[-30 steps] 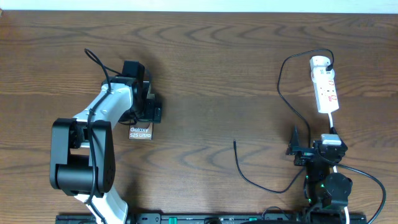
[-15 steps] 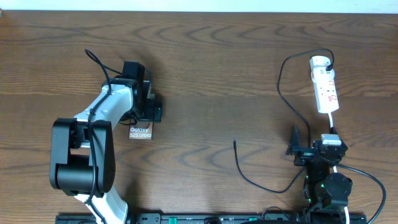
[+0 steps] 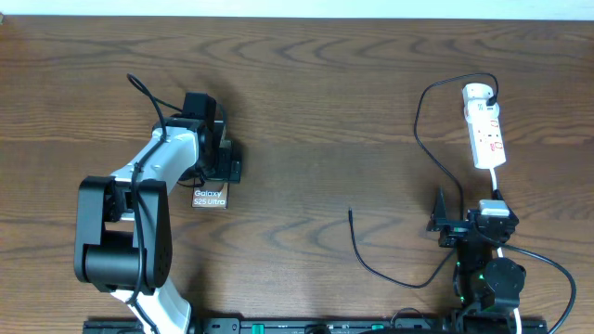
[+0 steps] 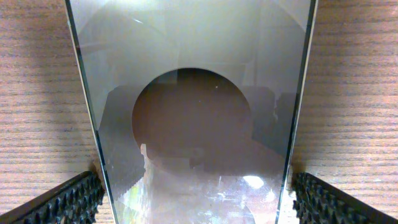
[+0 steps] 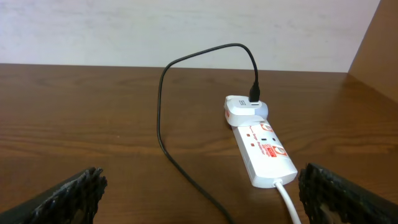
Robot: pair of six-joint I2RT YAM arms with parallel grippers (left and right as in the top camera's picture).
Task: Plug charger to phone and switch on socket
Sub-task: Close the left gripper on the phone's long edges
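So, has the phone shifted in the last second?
No. The phone lies at the same spot on the table, equally far from the power strip.

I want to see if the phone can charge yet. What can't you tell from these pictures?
Phone port: overhead, the left arm covers all but the lettered end; the left wrist view cuts its ends off.
Socket switches: too small in overhead and right wrist views to say on or off.
Charger tip: a speck overhead; outside the right wrist view.
Left gripper: fingers flank the phone, but contact is cut off at the bottom edge.
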